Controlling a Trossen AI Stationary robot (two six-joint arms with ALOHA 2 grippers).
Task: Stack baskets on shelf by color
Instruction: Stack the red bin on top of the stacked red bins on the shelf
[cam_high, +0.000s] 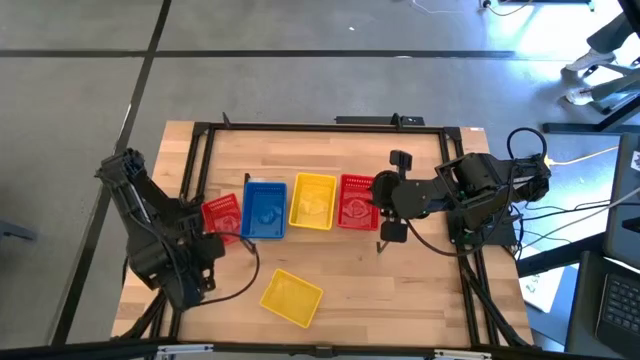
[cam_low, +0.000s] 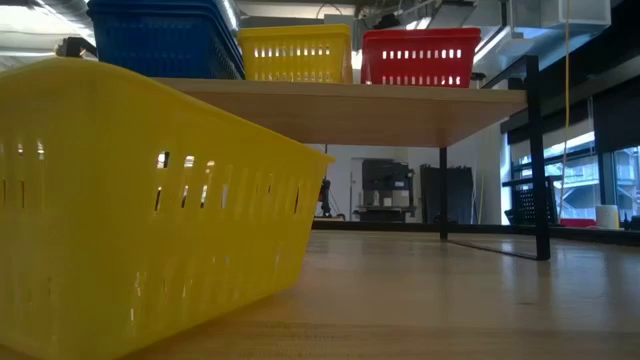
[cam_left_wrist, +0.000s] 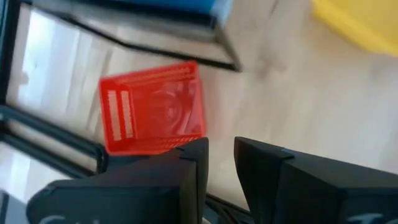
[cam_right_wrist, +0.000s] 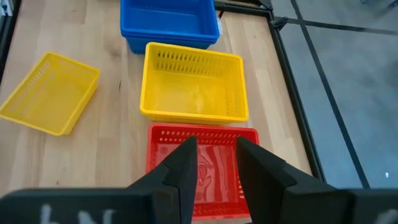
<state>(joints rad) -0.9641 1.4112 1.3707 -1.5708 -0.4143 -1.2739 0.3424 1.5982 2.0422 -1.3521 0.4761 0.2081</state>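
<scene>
The shelf (cam_low: 400, 105) carries a blue basket stack (cam_high: 265, 208), a yellow basket (cam_high: 313, 200) and a red basket (cam_high: 357, 200) in a row. Another red basket (cam_high: 222, 215) rests on the tabletop left of the shelf, and it also shows in the left wrist view (cam_left_wrist: 152, 109). A loose yellow basket (cam_high: 291, 296) lies on the table near the front edge. My left gripper (cam_left_wrist: 219, 146) is high above the table near the loose red basket, its fingers a little apart with bare wood between them. My right gripper (cam_right_wrist: 216, 146) hovers over the shelf's red basket (cam_right_wrist: 205, 171), its fingers a little apart and empty.
The black frame (cam_high: 200, 150) runs around the tabletop. A shelf leg (cam_left_wrist: 225, 46) stands close to the loose red basket. Bare wood lies between the shelf and the front yellow basket (cam_right_wrist: 46, 93). Cables hang by the right arm's base (cam_high: 560, 200).
</scene>
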